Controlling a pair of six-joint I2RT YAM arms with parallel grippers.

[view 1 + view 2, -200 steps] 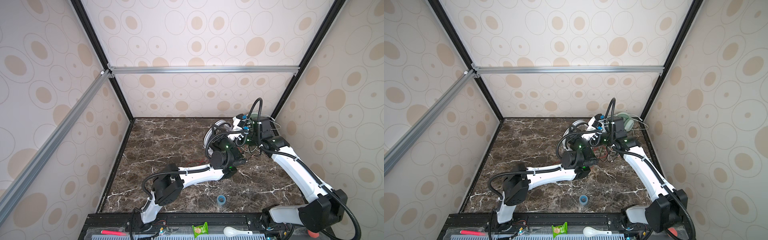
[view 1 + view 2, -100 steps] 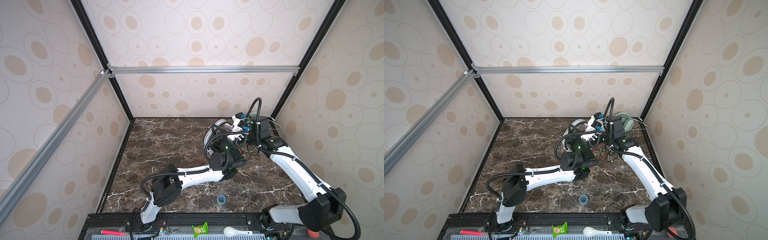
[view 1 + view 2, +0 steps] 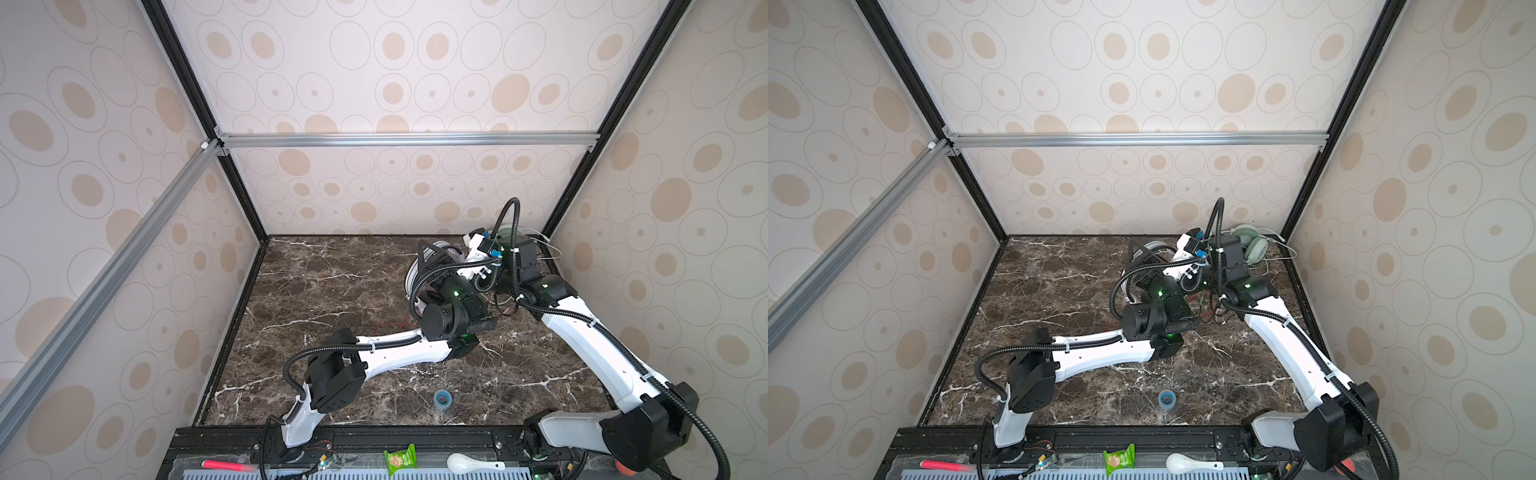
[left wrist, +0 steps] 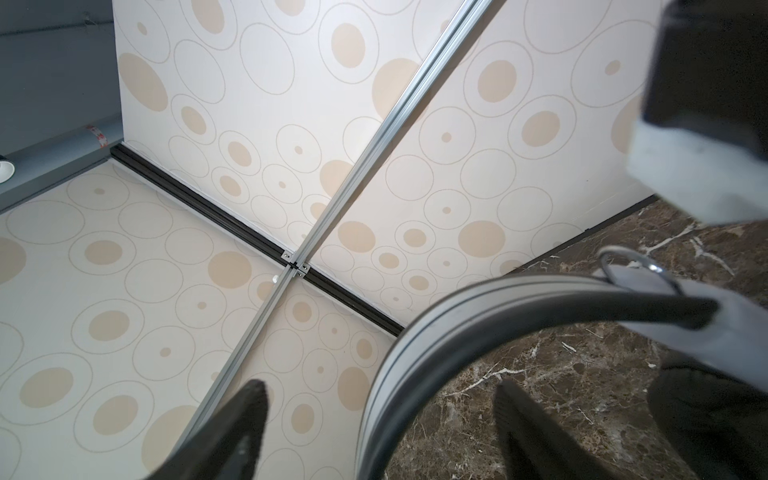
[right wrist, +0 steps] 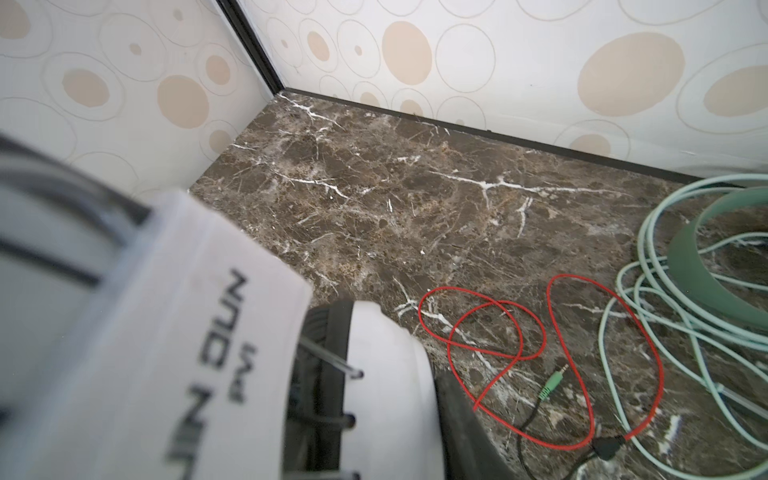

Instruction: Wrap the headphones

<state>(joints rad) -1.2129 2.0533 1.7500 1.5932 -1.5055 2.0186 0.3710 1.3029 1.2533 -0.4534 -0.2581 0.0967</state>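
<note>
The white over-ear headphones with black ear pads and a ribbed grey headband (image 4: 419, 328) hang clear of the surface near its far right corner. The right pincer (image 5: 384, 390) is clenched on one white ear cup: its one visible dark finger (image 5: 461, 415) presses against the cup, and the other is hidden behind the lettered white slider. The left pincer (image 4: 379, 384) is released. Its two black fingers (image 4: 245, 415) stand wide apart, and the headband arcs between them, touching neither.

Below, the thin red cord (image 5: 561, 374) lies in loose loops on the surface, with a small green jack plug (image 5: 552, 380) inside one loop. Just beside it is the pale mint-green pair of headphones (image 3: 1252, 245), resting by the back wall with its matching cord (image 5: 623, 332) coiled around it.

The surface is dark brown marble with white veins (image 3: 332, 291). A small blue tape roll (image 3: 441, 399) sits near its front edge, well apart from both pairs. Cream walls printed with beige ovals (image 3: 374, 62) enclose the cell, braced by aluminium rails (image 3: 395, 139). On the front ledge lie a pink marker (image 3: 224, 464), a green packet (image 3: 400, 457) and a white spoon (image 3: 469, 461).
</note>
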